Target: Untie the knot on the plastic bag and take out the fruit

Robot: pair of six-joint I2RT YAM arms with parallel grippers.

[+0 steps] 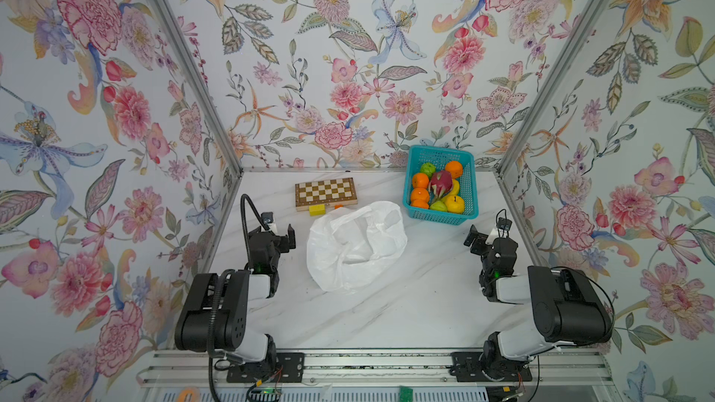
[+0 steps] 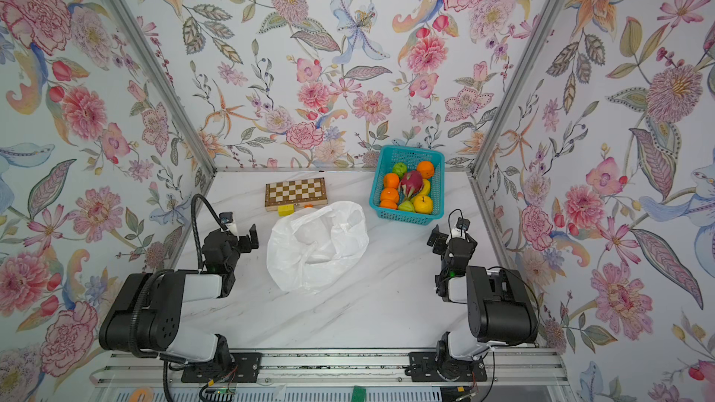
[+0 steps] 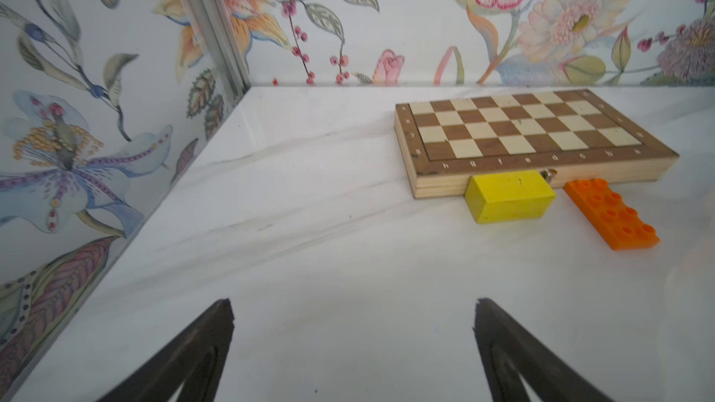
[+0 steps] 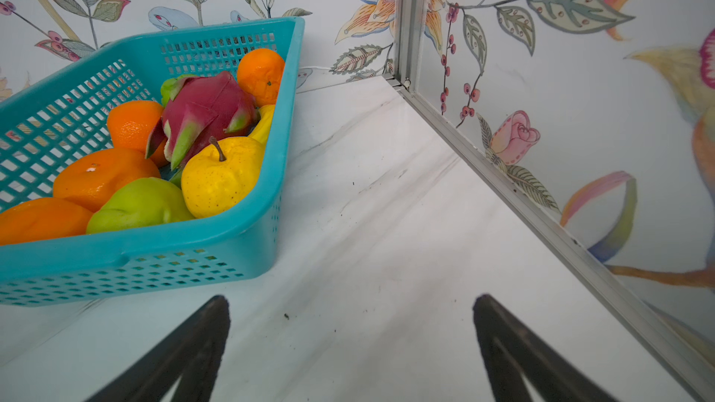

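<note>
Crinkly white film: we see the plastic bag [image 1: 356,245] slumped mid-table between both arms. Glossy, rounded fruit [image 4: 209,106] sits piled in the teal lattice basket [image 4: 116,276]. Left gripper [image 3: 354,303] and right gripper [image 4: 350,299] gape wide, holding nothing. The wooden chessboard [image 3: 534,137] shows letters h, g, f, e along its rim.

Behind the plastic bag [image 1: 356,245], block [image 1: 317,209] and toy brick [image 3: 611,212], then chessboard [image 1: 325,192]; behind-right of it, fruit [image 1: 441,183] in basket [image 1: 439,217].
</note>
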